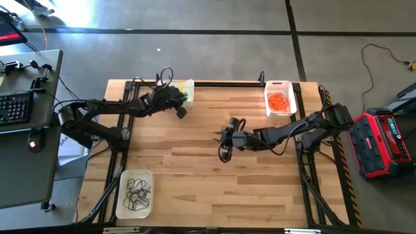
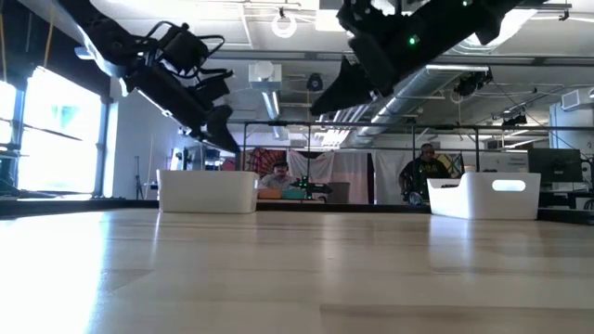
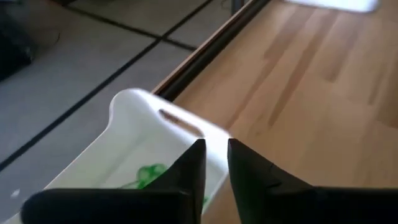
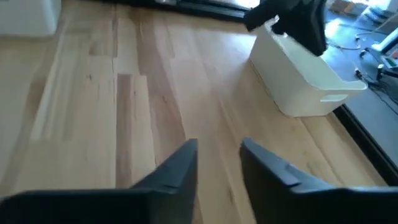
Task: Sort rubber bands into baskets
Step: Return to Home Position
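High view | baskets (image 1: 190, 83) (image 1: 278, 82) (image 1: 134, 172) separately hold green bands (image 1: 185, 97), orange bands (image 1: 278, 101), dark bands (image 1: 137, 190) | tools (image 3: 216, 144) (image 4: 219, 144) parted, empty

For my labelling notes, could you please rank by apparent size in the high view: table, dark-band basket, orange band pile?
1. table, by far the largest
2. dark-band basket
3. orange band pile, clearly the smallest

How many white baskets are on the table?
3. In the high view: a white rectangular plastic basket with orange rubber bands top right, one with dark bands bottom left, one with green bands top left, partly under the left arm.
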Tool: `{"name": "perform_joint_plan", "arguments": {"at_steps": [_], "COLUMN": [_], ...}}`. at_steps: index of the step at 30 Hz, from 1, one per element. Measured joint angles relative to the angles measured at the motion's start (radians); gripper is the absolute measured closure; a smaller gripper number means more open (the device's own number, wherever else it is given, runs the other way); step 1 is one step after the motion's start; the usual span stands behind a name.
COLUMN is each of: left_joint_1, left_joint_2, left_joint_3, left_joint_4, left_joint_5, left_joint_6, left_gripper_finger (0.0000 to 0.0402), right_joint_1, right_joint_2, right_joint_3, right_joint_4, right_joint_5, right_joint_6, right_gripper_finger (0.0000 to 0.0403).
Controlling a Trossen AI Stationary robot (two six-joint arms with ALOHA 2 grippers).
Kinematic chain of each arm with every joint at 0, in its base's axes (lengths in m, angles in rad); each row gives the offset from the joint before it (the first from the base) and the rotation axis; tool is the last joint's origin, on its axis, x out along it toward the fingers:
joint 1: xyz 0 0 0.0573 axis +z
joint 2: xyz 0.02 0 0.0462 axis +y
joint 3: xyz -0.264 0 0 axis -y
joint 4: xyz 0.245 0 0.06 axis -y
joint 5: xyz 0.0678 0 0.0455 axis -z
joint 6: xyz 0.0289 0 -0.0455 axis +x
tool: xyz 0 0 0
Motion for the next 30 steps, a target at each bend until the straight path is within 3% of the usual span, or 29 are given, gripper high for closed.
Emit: {"name": "perform_joint_plan", "arguments": {"at_steps": [6,12,15,19,30], "left_joint_1": [-0.075,-0.129,-0.15,-0.17,-0.194], "left_joint_2": [-0.004,-0.006,-0.006,-0.006,-0.006], "left_joint_3": [-0.035,-0.068,-0.068,-0.068,-0.068], "left_joint_4": [0.083,0.157,0.17,0.191,0.23], "left_joint_5": [0.001,0.01,0.011,0.013,0.037], "left_joint_6": [0.005,0.034,0.05,0.053,0.031], "left_gripper_finger": [0.038,0.04,0.0401,0.0401,0.0401], "right_joint_1": [-0.047,-0.092,-0.098,-0.098,-0.095], "right_joint_2": [0.0,-0.006,-0.038,-0.127,-0.403], "right_joint_3": [0.0,-0.032,-0.109,-0.248,-0.435], "right_joint_4": [-0.015,-0.002,0.091,0.227,0.251], "right_joint_5": [-0.082,-0.107,-0.131,-0.157,-0.156], "right_joint_6": [-0.079,-0.086,-0.082,-0.079,-0.043], "right_gripper_finger": [0.0393,0.0398,0.0399,0.0402,0.0403]}}
